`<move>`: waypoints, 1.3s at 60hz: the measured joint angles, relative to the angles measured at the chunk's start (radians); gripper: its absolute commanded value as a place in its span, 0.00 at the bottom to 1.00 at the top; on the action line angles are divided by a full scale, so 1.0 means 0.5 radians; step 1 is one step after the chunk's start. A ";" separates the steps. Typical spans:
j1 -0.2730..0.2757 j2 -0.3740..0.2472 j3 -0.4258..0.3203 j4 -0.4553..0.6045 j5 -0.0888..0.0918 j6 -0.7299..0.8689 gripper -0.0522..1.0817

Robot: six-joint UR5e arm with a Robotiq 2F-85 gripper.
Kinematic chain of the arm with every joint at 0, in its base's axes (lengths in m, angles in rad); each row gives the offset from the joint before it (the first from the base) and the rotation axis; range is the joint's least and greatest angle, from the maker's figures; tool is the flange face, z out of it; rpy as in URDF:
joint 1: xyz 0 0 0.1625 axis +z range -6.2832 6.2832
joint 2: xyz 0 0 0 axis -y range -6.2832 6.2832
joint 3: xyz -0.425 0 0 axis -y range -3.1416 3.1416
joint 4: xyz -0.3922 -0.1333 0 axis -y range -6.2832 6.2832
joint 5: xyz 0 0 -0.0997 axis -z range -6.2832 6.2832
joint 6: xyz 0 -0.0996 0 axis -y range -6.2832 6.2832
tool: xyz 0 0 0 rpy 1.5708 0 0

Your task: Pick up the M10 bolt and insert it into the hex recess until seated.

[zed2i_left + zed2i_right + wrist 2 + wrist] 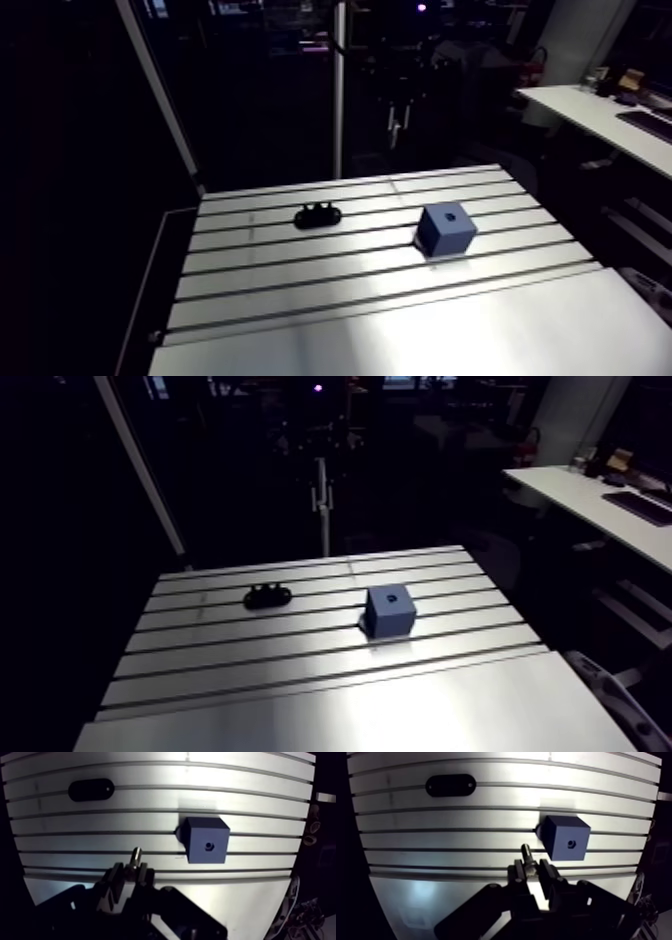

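In the wrist view my gripper (531, 868) is shut on the M10 bolt (528, 855). The bolt's threaded shank sticks out past the fingertips. I am well above the table. A blue cube (566, 837) sits on the slotted table ahead of the gripper and to its right. A small dark hex recess (571, 843) shows in the cube's upper face. The bolt's tip is clear of the cube, short of it and to one side. In the arm view the cube (446, 230) stands on the right half of the table.
A black oval holder (450, 785) lies on the slotted aluminium table (436, 822), far ahead of the gripper and to its left. In the arm view the holder (318, 214) is left of the cube. A smooth plate (420, 335) covers the table's near part.
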 measured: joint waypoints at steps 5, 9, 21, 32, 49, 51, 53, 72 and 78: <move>-0.054 -0.013 -0.009 0.050 0.000 -0.060 0.75; -0.096 -0.024 -0.011 0.082 -0.001 -0.113 0.75; -0.239 -0.060 0.019 0.117 -0.003 -0.297 0.75; -0.363 -0.095 0.082 0.084 -0.007 -0.434 0.75; -0.464 -0.125 0.147 0.029 -0.015 -0.524 0.76; -0.467 -0.126 0.146 0.027 -0.016 -0.523 0.76; -0.468 -0.125 0.144 0.025 -0.018 -0.522 0.76; -0.463 -0.103 0.168 0.002 -0.004 -0.473 0.76; -0.460 -0.090 0.190 -0.045 0.001 -0.460 0.78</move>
